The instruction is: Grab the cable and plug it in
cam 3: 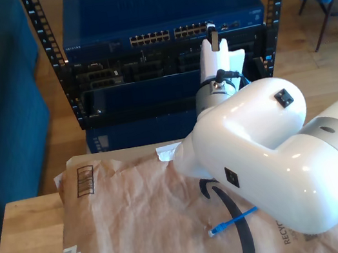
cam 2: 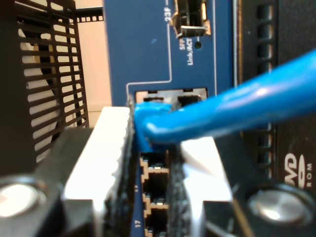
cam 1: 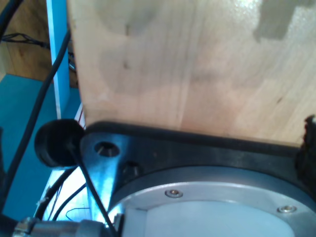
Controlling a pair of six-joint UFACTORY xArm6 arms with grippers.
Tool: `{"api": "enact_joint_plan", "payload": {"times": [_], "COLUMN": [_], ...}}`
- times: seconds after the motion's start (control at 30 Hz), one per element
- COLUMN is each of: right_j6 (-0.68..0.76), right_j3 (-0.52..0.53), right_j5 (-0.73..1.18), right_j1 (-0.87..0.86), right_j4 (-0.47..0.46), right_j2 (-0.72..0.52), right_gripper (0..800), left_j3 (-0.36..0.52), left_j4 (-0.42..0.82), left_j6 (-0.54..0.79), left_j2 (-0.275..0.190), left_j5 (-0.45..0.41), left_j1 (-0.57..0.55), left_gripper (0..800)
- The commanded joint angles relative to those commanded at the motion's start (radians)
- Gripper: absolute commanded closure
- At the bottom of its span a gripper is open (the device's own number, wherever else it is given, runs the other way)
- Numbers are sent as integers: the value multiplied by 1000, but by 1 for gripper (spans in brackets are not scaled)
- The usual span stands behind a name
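So my second gripper point(cam 2: 157, 148) is right up against the blue network switch point(cam 3: 155, 12) in the rack, with its white fingers point(cam 2: 106, 148) pinched on the plug end of the cable point(cam 2: 237, 98). In the second wrist view the blue plug sits at the mouth of one of the ports, just under the white outline printed on the faceplate, but I can't tell if it's fully seated. From there the cord runs off toward the camera.

The exterior view shows the same arm reaching up to the port row near the switch's right end in that view. The cable's other end point(cam 3: 229, 223) lies loose on the brown paper point(cam 3: 134, 224) covering the tabletop point(cam 3: 24, 231).

My first gripper: it's open, and the first wrist view looks at a wooden surface point(cam 1: 197, 64) and a black-and-silver robot base point(cam 1: 207, 192).
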Motion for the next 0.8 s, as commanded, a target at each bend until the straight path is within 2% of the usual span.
{"api": "enact_joint_plan", "payload": {"times": [0.8], "right_j6": [3], "right_j3": [-21], "right_j5": [0], "right_j1": [0], "right_j4": [-9], "right_j2": [2], "right_gripper": [798], "left_j3": [0], "left_j4": [0], "left_j6": [2], "left_j2": [0], "left_j5": [0], "left_j1": [0], "left_gripper": [0]}}
